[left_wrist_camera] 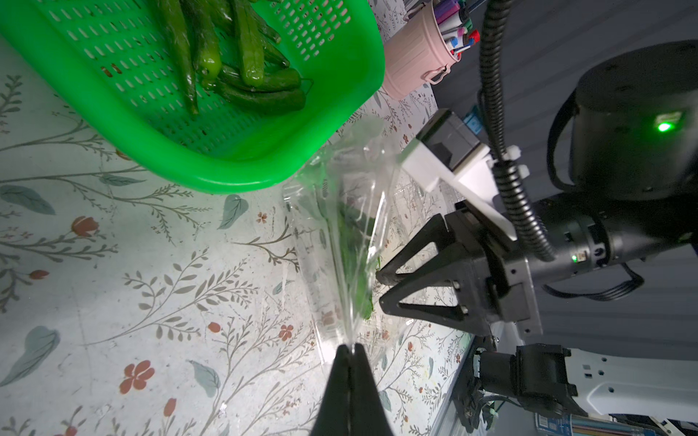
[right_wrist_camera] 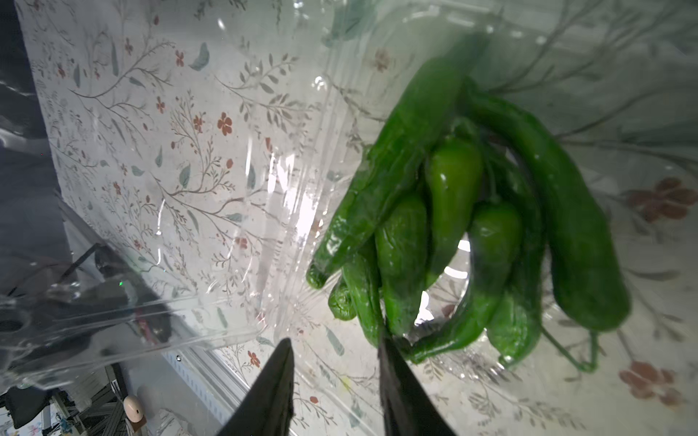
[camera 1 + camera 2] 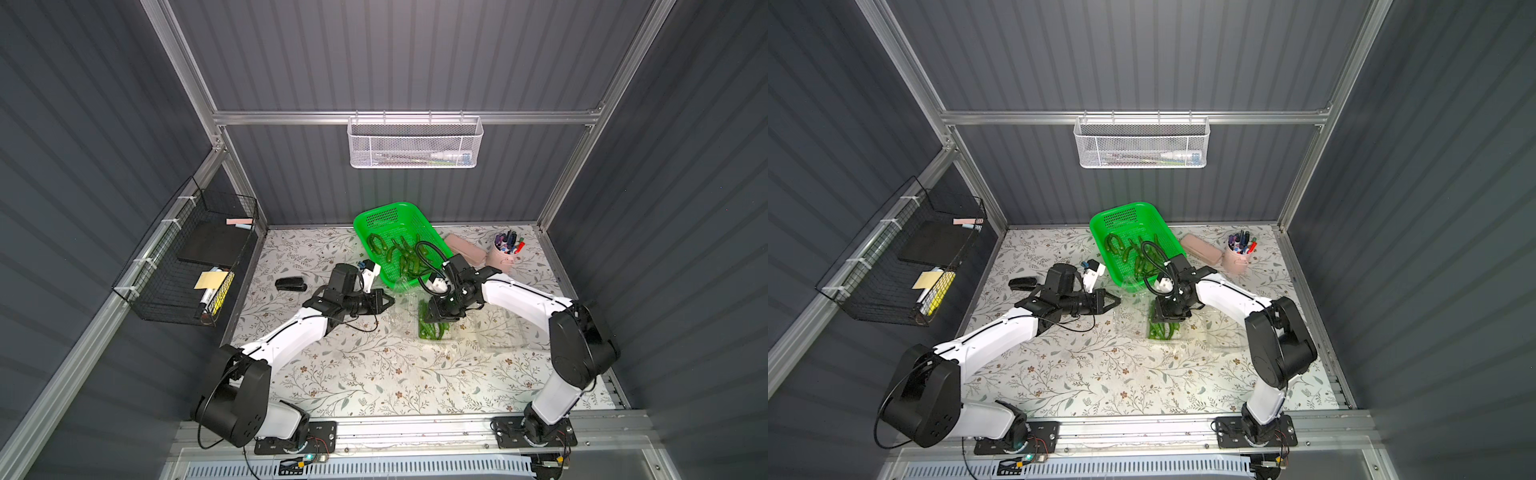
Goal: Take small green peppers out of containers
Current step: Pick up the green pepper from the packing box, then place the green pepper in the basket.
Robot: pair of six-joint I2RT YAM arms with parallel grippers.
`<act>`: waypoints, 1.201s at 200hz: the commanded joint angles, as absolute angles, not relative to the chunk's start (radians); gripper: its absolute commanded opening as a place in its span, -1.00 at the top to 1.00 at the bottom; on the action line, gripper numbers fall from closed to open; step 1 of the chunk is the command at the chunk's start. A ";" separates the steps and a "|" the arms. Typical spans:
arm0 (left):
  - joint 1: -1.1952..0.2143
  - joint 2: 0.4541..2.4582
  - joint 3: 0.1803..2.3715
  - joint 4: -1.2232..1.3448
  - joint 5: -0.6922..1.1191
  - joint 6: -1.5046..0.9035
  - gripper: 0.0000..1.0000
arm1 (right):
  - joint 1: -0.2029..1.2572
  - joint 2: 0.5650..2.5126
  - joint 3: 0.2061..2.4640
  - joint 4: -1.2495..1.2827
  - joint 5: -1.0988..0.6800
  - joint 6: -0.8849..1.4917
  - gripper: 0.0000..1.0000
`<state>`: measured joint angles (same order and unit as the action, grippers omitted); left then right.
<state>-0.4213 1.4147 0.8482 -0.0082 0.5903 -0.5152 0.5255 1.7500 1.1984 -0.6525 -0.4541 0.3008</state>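
Several small green peppers (image 2: 453, 181) lie bunched in a clear container (image 3: 440, 337) at mid-table, also seen in a top view (image 3: 1160, 330). My left gripper (image 1: 351, 345) is shut on the edge of its clear lid (image 1: 351, 211), holding it up; it sits left of the container in both top views (image 3: 390, 301) (image 3: 1117, 300). My right gripper (image 2: 334, 339) is open just over the peppers, both fingertips still above the bunch. From the left wrist, the right gripper (image 1: 380, 288) shows behind the lid.
A bright green basket (image 3: 361, 226) behind the container holds more peppers (image 1: 245, 56). A second clear container (image 3: 503, 332) lies to the right. A pink pen cup (image 3: 505, 253) and pink case (image 3: 465, 249) stand far right, a black stapler (image 3: 291, 284) at left.
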 commanded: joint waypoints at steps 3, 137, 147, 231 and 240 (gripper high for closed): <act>-0.413 1.422 0.876 -0.018 0.603 -0.494 1.00 | 0.541 1.792 1.232 -0.677 -0.423 0.254 0.21; -0.413 1.457 0.901 -0.041 0.617 -0.468 1.00 | 0.575 1.717 1.212 -0.686 -0.288 0.230 0.83; -0.413 1.458 0.900 -0.041 0.617 -0.466 1.00 | 0.568 1.679 1.205 -0.691 -0.304 0.232 0.83; -0.413 1.453 0.868 -0.006 0.619 -0.480 1.00 | 0.440 1.665 1.423 -0.596 -0.481 0.259 0.82; -0.413 1.451 0.870 -0.006 0.619 -0.481 1.00 | 0.434 1.709 1.488 -0.555 -0.474 0.253 0.82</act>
